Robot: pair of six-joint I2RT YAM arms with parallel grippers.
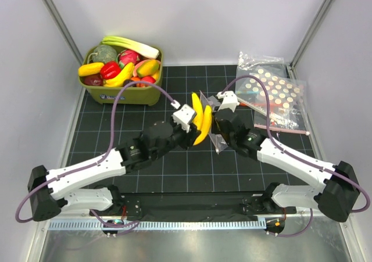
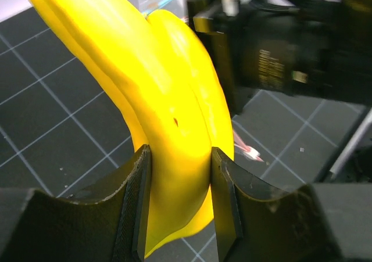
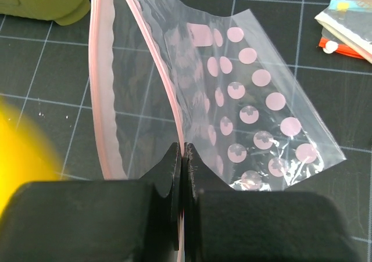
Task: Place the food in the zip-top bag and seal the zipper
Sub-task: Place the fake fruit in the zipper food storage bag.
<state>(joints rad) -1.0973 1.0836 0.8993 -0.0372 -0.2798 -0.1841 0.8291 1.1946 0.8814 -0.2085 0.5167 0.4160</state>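
Black gridded matting covers the bench (image 1: 174, 175) between pale walls. At its centre the banana bunch (image 2: 168, 111) is held above the mat, pinched near its lower end by the left fingers (image 2: 136, 210). Just beside it, the right fingers (image 3: 171, 175) press together on the zipper (image 3: 97, 99) of the zip-top bag (image 3: 267, 111), whose mouth is parted. Bare mat lies nearer the arms. A green basket (image 1: 125, 93) sits far-left and spare bags (image 1: 279, 99) far-right.

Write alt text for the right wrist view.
The right gripper is shut on the pinkish-red zipper of a clear zip-top bag printed with pink dots, holding its mouth open above the black gridded mat. A blurred yellow banana fills the left edge, and a green bin corner shows top left.
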